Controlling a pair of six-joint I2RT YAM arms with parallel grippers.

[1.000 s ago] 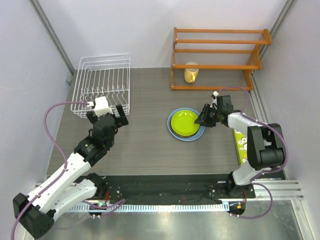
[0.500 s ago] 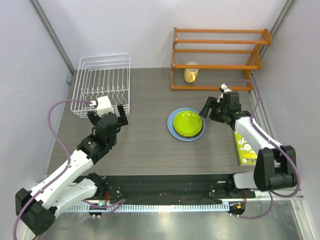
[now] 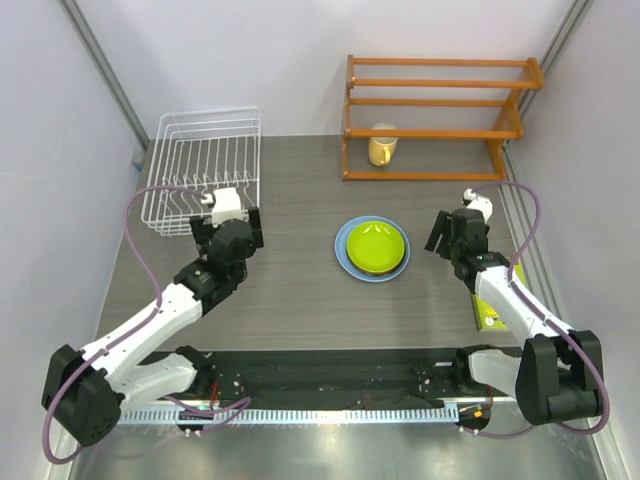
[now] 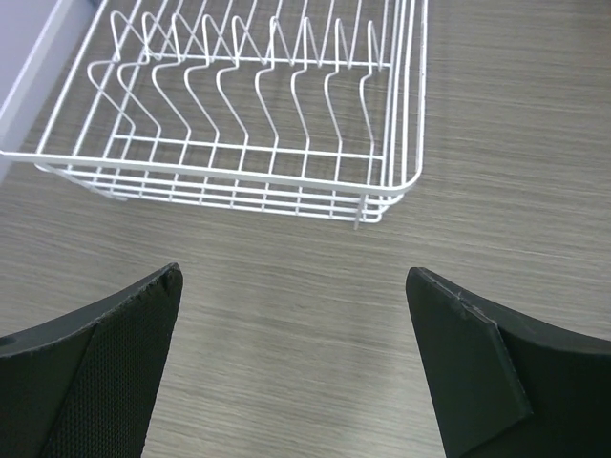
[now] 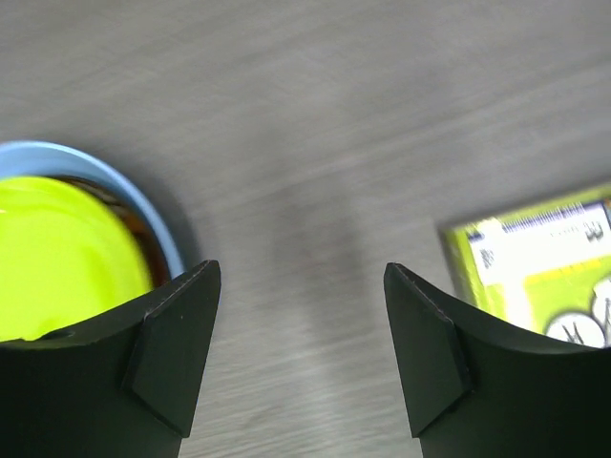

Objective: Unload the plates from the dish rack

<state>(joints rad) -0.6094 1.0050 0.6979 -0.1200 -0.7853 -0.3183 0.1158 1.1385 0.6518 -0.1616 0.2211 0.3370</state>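
The white wire dish rack (image 3: 205, 165) stands at the back left with no plates in it; the left wrist view shows its bare dividers (image 4: 248, 196). The plates lie stacked mid-table: the lime green plate (image 3: 373, 245) on top, the light blue plate's rim (image 3: 343, 262) showing beneath. The right wrist view shows the lime green plate (image 5: 57, 258), the blue rim (image 5: 143, 205) and a dark sliver between them. My left gripper (image 3: 228, 225) (image 4: 296, 363) is open and empty in front of the rack. My right gripper (image 3: 452, 224) (image 5: 301, 353) is open and empty, right of the stack.
An orange wooden shelf (image 3: 440, 100) stands at the back right with a pale yellow mug (image 3: 381, 148) on its bottom tier. A green box (image 3: 490, 305) (image 5: 544, 277) lies near the table's right edge, beside my right arm.
My right gripper has drawn back to the right, away from the plate stack. My left gripper has moved only a little, just in front of the rack's near corner.
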